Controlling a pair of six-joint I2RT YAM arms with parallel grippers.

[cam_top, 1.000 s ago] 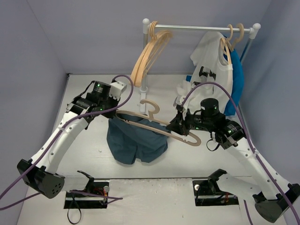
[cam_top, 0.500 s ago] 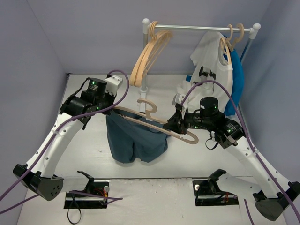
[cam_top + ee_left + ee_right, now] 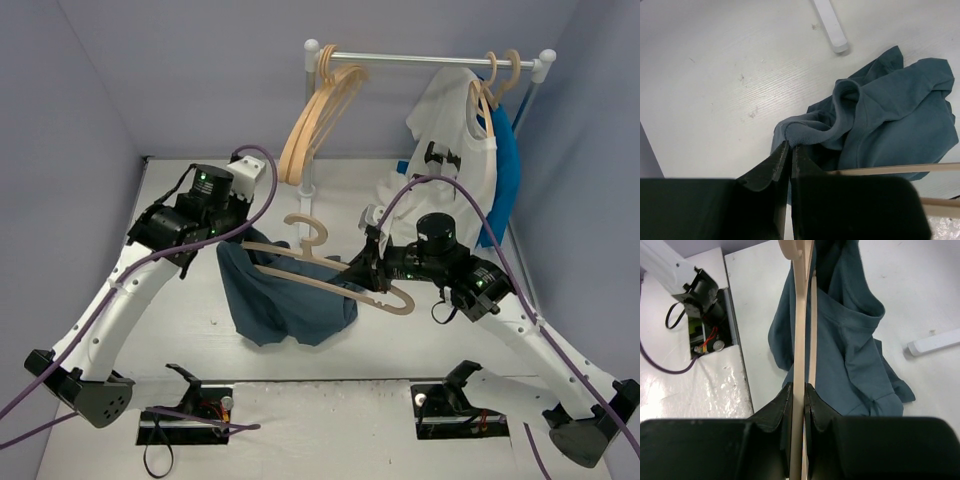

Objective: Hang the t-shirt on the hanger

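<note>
The dark slate-blue t-shirt [image 3: 285, 305] hangs bunched from mid-air down to the table, its upper part draped over the pale wooden hanger [image 3: 310, 283]. My left gripper [image 3: 232, 232] is shut on the t-shirt's ribbed edge [image 3: 805, 131], at the hanger's left tip. In the left wrist view the fingertips [image 3: 790, 145] pinch that fold, and a hanger arm [image 3: 890, 169] crosses below the cloth. My right gripper [image 3: 365, 268] is shut on the hanger's right arm [image 3: 800, 315], which runs straight out between its jaws [image 3: 799, 386]. The t-shirt [image 3: 850, 340] hangs to the right of that arm.
A white clothes rack [image 3: 420, 60] stands at the back with spare wooden hangers [image 3: 315, 120], a white printed t-shirt [image 3: 450, 130] and a bright blue garment [image 3: 508, 170]. Its white foot [image 3: 832, 30] lies near the t-shirt. Blue walls close in both sides.
The left gripper has risen and the right has shifted slightly left, carrying the hanger and the t-shirt's top with them. The left gripper has lifted the t-shirt's edge a little.
</note>
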